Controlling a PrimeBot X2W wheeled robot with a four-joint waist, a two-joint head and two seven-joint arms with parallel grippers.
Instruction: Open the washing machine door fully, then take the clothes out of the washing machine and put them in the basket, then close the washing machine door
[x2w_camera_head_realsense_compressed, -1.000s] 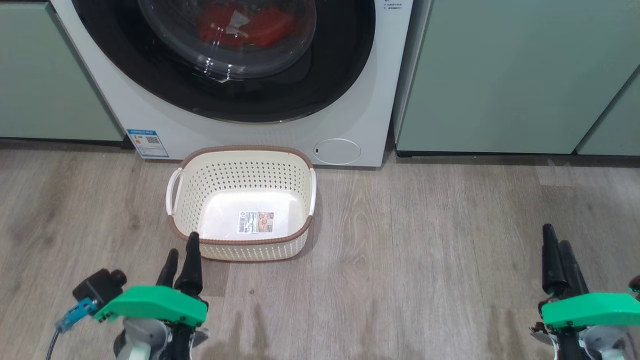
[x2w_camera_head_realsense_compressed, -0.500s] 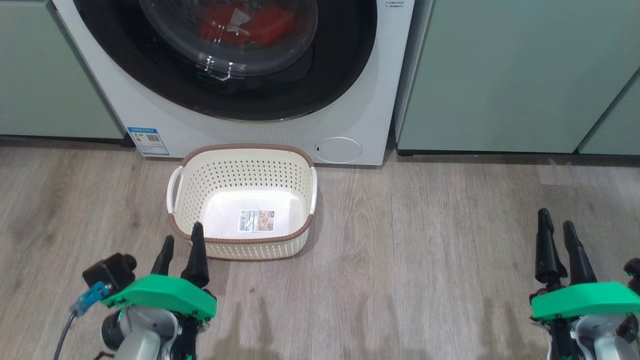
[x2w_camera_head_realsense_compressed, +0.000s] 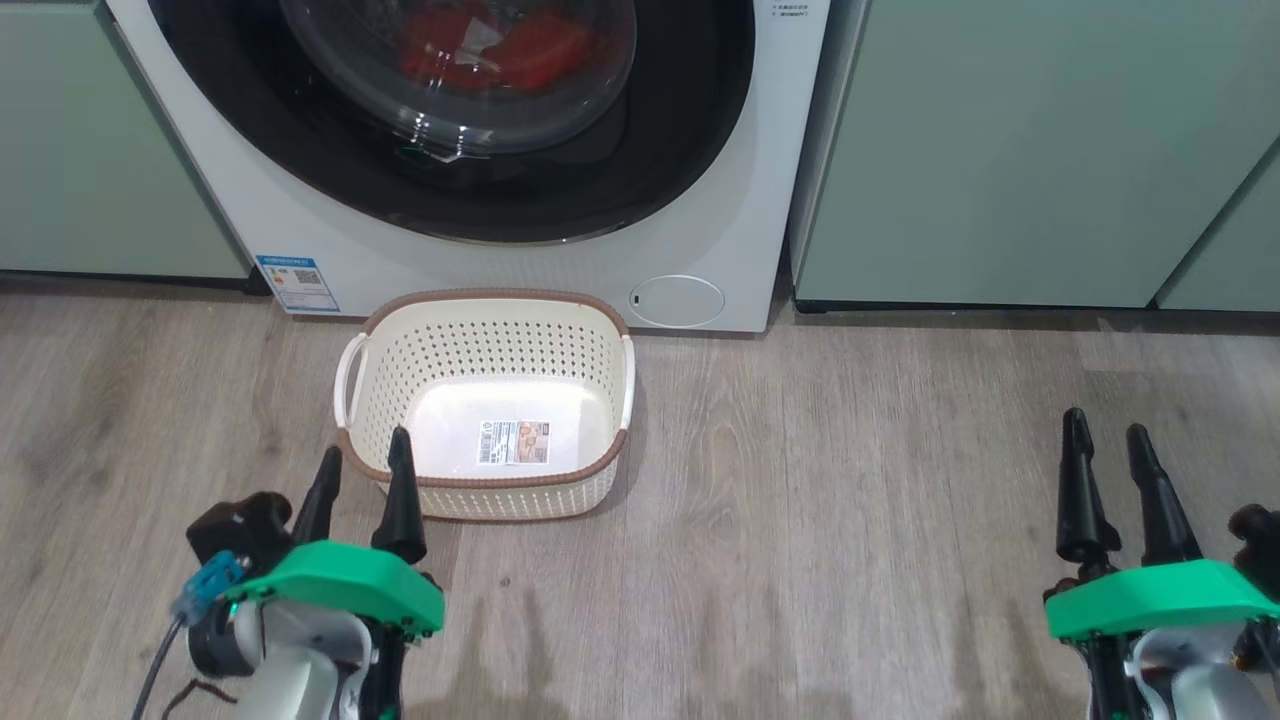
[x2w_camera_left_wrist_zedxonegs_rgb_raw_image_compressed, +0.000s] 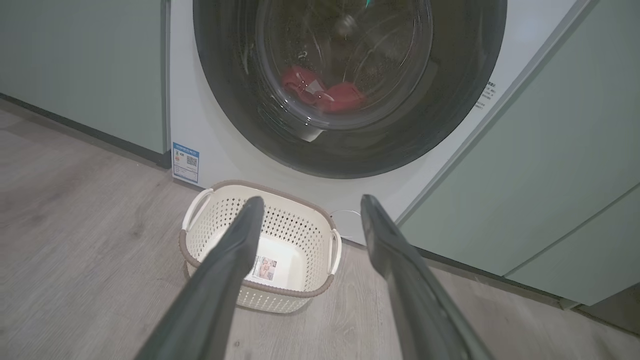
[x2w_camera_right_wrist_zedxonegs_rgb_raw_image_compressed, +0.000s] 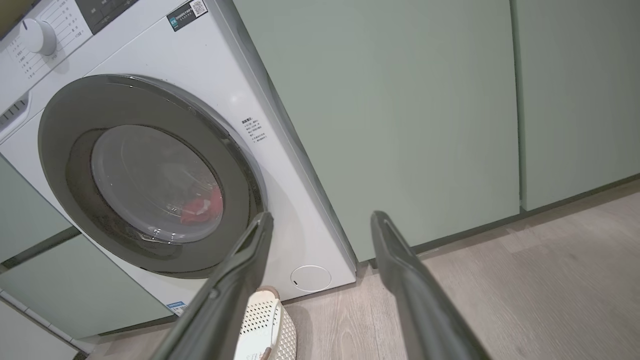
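The white washing machine (x2w_camera_head_realsense_compressed: 740, 230) (x2w_camera_right_wrist_zedxonegs_rgb_raw_image_compressed: 280, 150) stands ahead with its black-rimmed door (x2w_camera_head_realsense_compressed: 680, 130) (x2w_camera_left_wrist_zedxonegs_rgb_raw_image_compressed: 450, 100) (x2w_camera_right_wrist_zedxonegs_rgb_raw_image_compressed: 65, 150) shut. Red clothes (x2w_camera_head_realsense_compressed: 480, 50) (x2w_camera_left_wrist_zedxonegs_rgb_raw_image_compressed: 325, 95) (x2w_camera_right_wrist_zedxonegs_rgb_raw_image_compressed: 202, 210) show through the glass. On the floor before the machine sits the cream basket (x2w_camera_head_realsense_compressed: 487, 400) (x2w_camera_left_wrist_zedxonegs_rgb_raw_image_compressed: 260, 245) (x2w_camera_right_wrist_zedxonegs_rgb_raw_image_compressed: 265, 325), nothing inside but a label. My left gripper (x2w_camera_head_realsense_compressed: 365, 455) (x2w_camera_left_wrist_zedxonegs_rgb_raw_image_compressed: 307, 210) hovers open at the basket's near left corner. Far right, over bare floor, my right gripper (x2w_camera_head_realsense_compressed: 1105, 430) (x2w_camera_right_wrist_zedxonegs_rgb_raw_image_compressed: 320, 217) is open too.
Pale green cabinets (x2w_camera_head_realsense_compressed: 1000, 150) (x2w_camera_head_realsense_compressed: 90, 150) flank the machine on both sides. Grey wood-look floor (x2w_camera_head_realsense_compressed: 850, 500) stretches between me and the machine. A small round hatch (x2w_camera_head_realsense_compressed: 677, 300) sits at the washer's lower right.
Both grippers have risen a little in the head view and edged inward. The right gripper's fingers now show apart. The basket and door have not moved.
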